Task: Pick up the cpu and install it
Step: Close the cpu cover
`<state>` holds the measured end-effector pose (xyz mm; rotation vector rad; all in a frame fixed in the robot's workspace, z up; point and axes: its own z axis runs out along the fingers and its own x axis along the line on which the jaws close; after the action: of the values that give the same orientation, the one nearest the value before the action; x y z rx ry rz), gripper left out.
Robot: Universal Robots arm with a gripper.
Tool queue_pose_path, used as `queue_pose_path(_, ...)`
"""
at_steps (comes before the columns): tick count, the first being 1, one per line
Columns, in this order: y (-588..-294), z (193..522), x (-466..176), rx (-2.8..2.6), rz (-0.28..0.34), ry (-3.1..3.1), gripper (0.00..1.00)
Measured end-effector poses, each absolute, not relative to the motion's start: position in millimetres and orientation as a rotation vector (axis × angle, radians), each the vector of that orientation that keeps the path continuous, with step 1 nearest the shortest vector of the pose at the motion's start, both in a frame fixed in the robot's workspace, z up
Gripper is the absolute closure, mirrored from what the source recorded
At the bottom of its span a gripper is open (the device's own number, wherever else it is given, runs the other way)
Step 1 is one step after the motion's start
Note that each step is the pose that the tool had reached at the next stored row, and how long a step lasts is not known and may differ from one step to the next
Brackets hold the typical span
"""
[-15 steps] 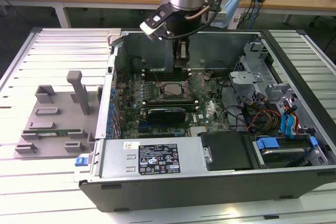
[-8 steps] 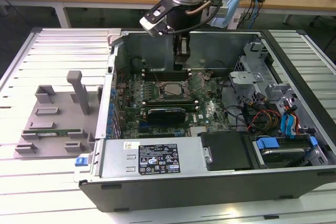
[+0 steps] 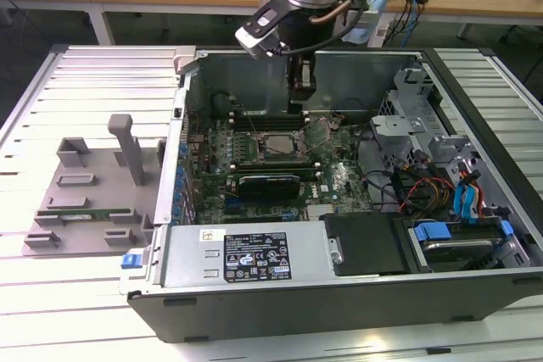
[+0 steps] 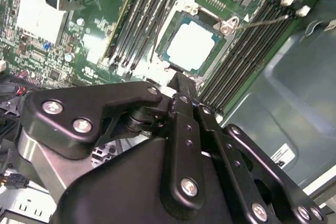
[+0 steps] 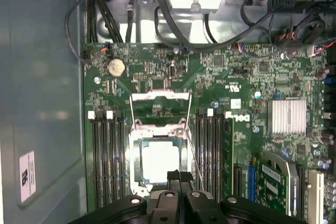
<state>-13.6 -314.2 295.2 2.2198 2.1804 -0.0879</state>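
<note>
First wrist view | gripper (image 5: 179, 176) fingers (image 5: 172, 177) pressed together, nothing between them, tips by cpu (image 5: 160, 161) edge, contact unclear | cpu flat in motherboard (image 5: 247, 77) socket (image 5: 137, 156), metal frame (image 5: 160, 96) swung open

Scene brightly, evenly lit from overhead. Cpu (image 5: 160, 162) top washed out to white by glare in both wrist views; heatsink (image 5: 286, 116) likewise overexposed. Computer case (image 3: 254, 74) interior shaded in exterior view.

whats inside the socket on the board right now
The cpu lies in the socket, silver top up, its hinged frame swung open. The claw covers one socket edge, and the cpu hides whatever lies beneath it.
</note>
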Motion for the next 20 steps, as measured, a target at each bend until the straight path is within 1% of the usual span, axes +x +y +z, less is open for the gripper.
queue_pose_path(20,-313.9,294.8,54.8,2.215,-0.101,2.175,0.89)
